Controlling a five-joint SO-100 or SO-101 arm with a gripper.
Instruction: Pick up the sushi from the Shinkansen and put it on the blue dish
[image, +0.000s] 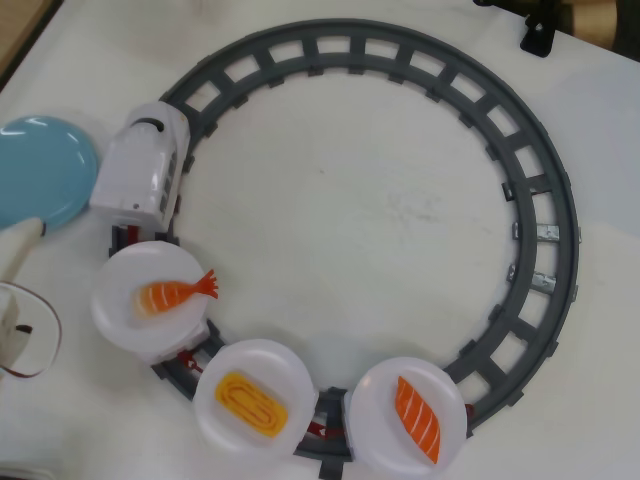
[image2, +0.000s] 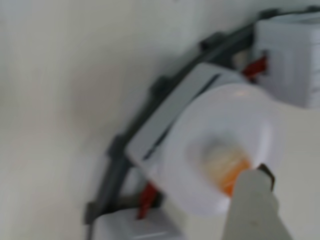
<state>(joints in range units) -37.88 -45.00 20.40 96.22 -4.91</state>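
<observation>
Sushi (image: 175, 293) on Shinkansen (image: 143, 172) plates

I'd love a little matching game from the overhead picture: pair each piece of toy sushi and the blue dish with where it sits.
Things:
1. shrimp sushi
2. egg sushi
3. salmon sushi
4. blue dish

Places in the overhead view:
A. on the middle white plate
B. at the left edge, off the track, holding nothing
C. on the white plate next to the train
D. on the white plate farthest from the train

Pairs: 1-C, 2-A, 3-D, 4-B
</observation>
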